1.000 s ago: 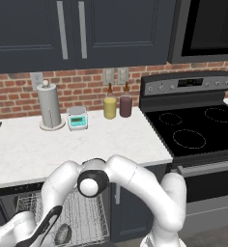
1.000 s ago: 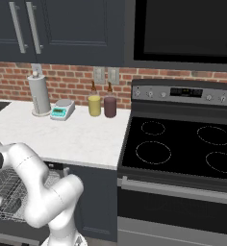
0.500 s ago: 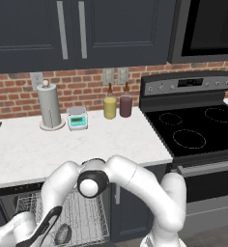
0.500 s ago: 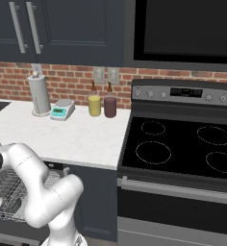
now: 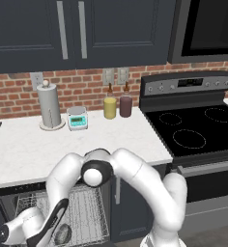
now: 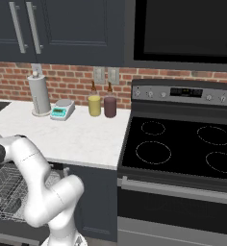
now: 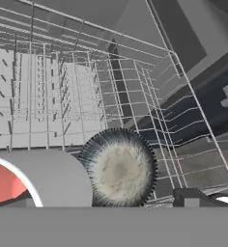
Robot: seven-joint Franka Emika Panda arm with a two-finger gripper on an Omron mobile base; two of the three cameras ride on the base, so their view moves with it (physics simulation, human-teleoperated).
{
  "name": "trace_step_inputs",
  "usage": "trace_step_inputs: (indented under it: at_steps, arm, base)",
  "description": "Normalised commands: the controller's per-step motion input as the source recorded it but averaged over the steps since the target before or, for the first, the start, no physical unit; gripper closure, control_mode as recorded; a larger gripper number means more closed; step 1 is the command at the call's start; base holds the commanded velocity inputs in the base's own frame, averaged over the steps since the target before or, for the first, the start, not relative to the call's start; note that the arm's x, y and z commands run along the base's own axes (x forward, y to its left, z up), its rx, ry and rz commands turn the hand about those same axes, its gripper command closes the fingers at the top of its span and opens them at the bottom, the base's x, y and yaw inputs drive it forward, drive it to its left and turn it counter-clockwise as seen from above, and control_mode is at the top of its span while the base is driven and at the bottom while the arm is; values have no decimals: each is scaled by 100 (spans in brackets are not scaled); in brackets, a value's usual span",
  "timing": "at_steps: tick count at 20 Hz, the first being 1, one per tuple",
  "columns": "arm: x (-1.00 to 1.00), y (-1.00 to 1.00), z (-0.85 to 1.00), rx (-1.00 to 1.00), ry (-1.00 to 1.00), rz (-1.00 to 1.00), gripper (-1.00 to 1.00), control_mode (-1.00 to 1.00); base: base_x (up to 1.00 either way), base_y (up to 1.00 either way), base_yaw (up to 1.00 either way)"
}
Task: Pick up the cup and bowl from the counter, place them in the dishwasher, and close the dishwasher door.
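Lying on the dishwasher's wire rack point(image 7: 63, 91), the bowl point(image 7: 119, 168) is tipped on its side, mouth toward the camera, touching the cup point(image 7: 43, 178), which shows its red interior at lower left. The claw point(image 5: 52, 230) hangs low over the rack, jaws spread apart, holding nothing. The counter point(image 5: 48, 149) carries bottles.

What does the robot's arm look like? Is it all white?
Mostly white. The arm is made of fat, smooth, rounded tubes, like bent pipes. One joint has a round black cap on it. Down near the claw there's a long black stripe along the white shell.
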Motion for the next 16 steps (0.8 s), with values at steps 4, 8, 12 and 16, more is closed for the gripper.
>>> trace_step_inputs:
  at_steps: [4, 8, 12, 16]
  arm:
    - [0, -11, 14, 35, -4, 5, -100, -100]
    - [3, -32, 3, 31, 3, 0, -100, -100]
    - [23, -23, 17, 20, 20, 0, -100, -100]
    - [32, -30, 0, 7, 30, 0, -100, -100]
  base:
    - [0, 0, 0]
    - [0, 0, 0]
    - [0, 0, 0]
    - [0, 0, 0]
